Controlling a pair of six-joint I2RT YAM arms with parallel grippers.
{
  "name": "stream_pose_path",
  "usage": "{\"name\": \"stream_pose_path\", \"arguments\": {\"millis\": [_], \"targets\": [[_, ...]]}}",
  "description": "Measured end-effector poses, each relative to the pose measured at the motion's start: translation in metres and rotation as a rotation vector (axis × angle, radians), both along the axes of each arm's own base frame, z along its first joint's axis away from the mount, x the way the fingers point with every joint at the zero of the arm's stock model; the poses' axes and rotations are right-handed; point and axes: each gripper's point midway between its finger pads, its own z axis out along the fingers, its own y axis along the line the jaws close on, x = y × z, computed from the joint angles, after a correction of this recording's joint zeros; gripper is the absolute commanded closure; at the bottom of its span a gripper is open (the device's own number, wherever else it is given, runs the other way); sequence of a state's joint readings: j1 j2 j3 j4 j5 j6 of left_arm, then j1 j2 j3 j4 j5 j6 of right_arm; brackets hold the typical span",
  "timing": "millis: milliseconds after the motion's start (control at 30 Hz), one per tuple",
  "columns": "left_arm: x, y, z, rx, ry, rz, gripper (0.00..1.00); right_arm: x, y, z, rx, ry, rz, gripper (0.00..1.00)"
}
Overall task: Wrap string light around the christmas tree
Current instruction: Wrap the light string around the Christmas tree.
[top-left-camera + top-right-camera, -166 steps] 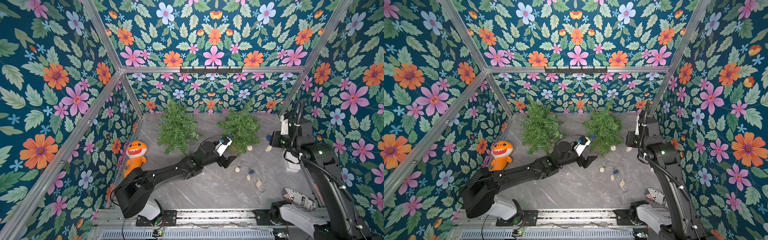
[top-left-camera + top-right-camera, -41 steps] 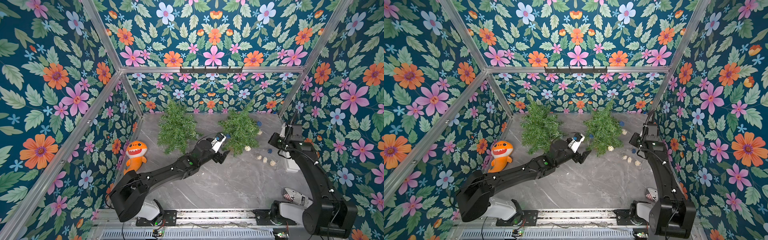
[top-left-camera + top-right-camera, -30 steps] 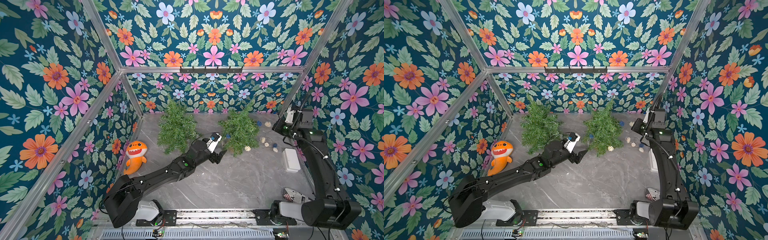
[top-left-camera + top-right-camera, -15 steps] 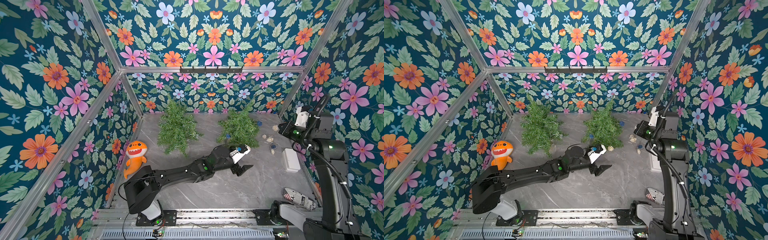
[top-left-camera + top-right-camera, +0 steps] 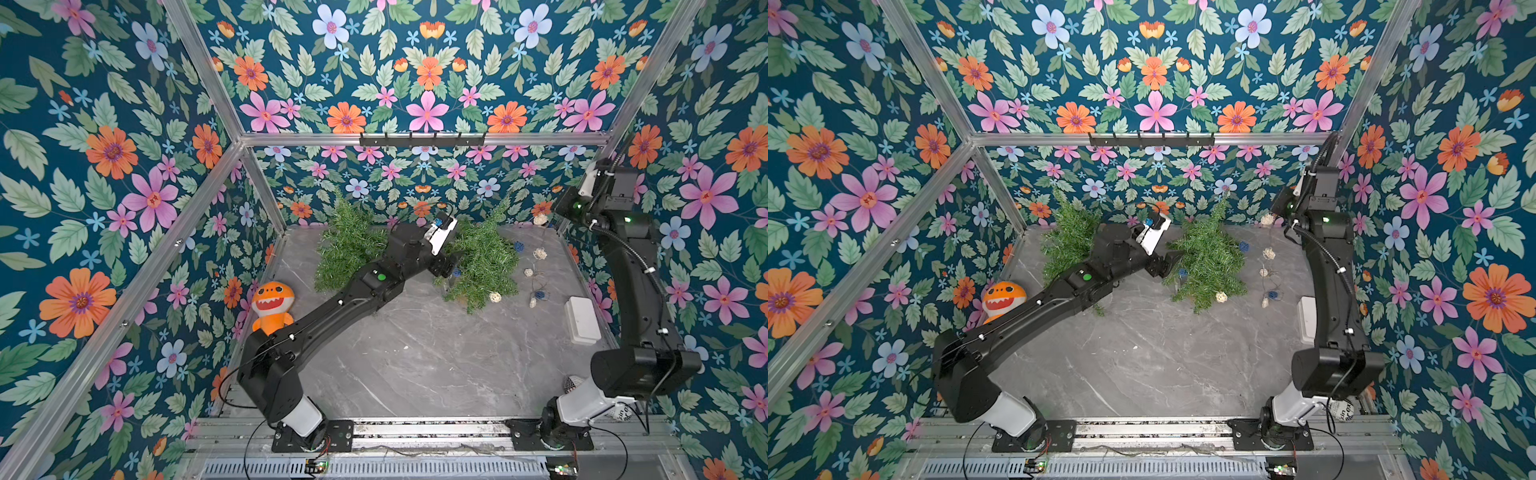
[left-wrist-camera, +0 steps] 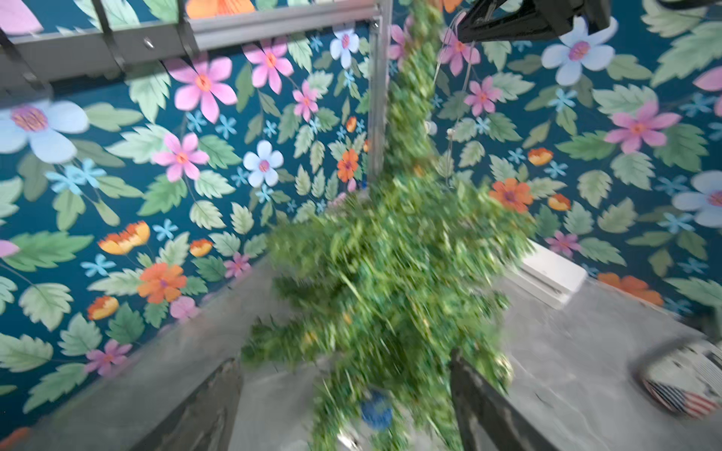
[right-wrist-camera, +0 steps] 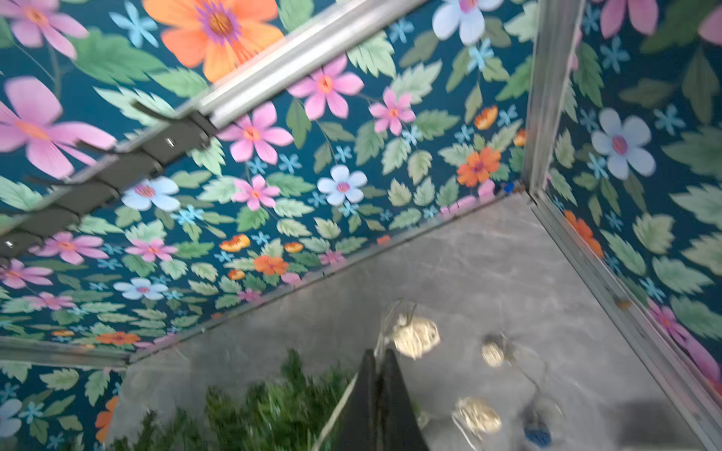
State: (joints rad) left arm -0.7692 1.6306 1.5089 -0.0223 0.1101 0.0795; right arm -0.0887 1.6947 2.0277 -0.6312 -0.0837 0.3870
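The christmas tree (image 5: 482, 262) (image 5: 1208, 257) stands at the back right of the grey floor. The string light, a thin wire with cream and blue woven balls (image 5: 539, 254), trails down the tree's right side. One blue ball (image 6: 376, 410) sits low in the branches. My left gripper (image 5: 451, 264) (image 6: 345, 390) is open at the tree's left side, with lower branches between its fingers (image 6: 488, 410). My right gripper (image 5: 555, 208) (image 7: 377, 355) is raised near the back right corner. It is shut on the string light's wire just beside a cream ball (image 7: 416, 336).
A second green tree (image 5: 349, 249) stands left of my left arm. An orange shark plush (image 5: 272, 305) leans at the left wall. A white box (image 5: 582, 320) lies by the right wall. A black hook rail (image 5: 422, 139) runs along the back wall.
My left arm has swung from the tree's front right back to its left side, its jaws slightly narrower. My right gripper has risen toward the back corner, lifting the string.
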Motion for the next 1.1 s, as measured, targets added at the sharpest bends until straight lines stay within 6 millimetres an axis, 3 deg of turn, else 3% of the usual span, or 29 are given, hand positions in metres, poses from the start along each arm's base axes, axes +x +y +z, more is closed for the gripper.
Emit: {"name": "stream_pose_path", "arguments": {"millis": [100, 167, 267, 333, 433, 533, 633, 867, 1100], "targets": [[0.040, 0.014, 0.003, 0.001, 0.018, 0.125, 0.13, 0.036, 0.027, 0.003, 0.019, -0.045, 0.047, 1.00], [0.062, 0.024, 0.011, -0.019, 0.017, 0.204, 0.13, 0.053, 0.063, 0.001, 0.020, -0.057, 0.117, 1.00], [0.086, 0.026, 0.020, -0.060, 0.010, 0.247, 0.13, 0.079, 0.124, 0.024, 0.024, -0.157, 0.280, 1.00], [0.101, 0.023, 0.018, -0.079, 0.020, 0.258, 0.12, 0.097, 0.141, 0.037, 0.047, -0.228, 0.345, 1.00], [0.121, 0.019, 0.005, -0.084, 0.044, 0.248, 0.12, 0.118, 0.153, 0.035, 0.092, -0.276, 0.414, 1.00], [0.133, 0.020, -0.015, -0.083, 0.089, 0.232, 0.12, 0.118, 0.175, 0.023, 0.145, -0.252, 0.526, 1.00], [0.136, 0.021, -0.029, -0.108, 0.125, 0.192, 0.10, 0.104, 0.191, 0.021, 0.187, -0.233, 0.625, 1.00], [0.138, -0.013, -0.036, -0.164, 0.100, 0.024, 0.09, 0.086, 0.200, 0.034, 0.226, -0.252, 0.728, 1.00], [0.149, -0.026, -0.065, -0.174, 0.089, -0.030, 0.04, 0.081, 0.212, 0.046, 0.293, -0.287, 0.808, 1.00]]}}
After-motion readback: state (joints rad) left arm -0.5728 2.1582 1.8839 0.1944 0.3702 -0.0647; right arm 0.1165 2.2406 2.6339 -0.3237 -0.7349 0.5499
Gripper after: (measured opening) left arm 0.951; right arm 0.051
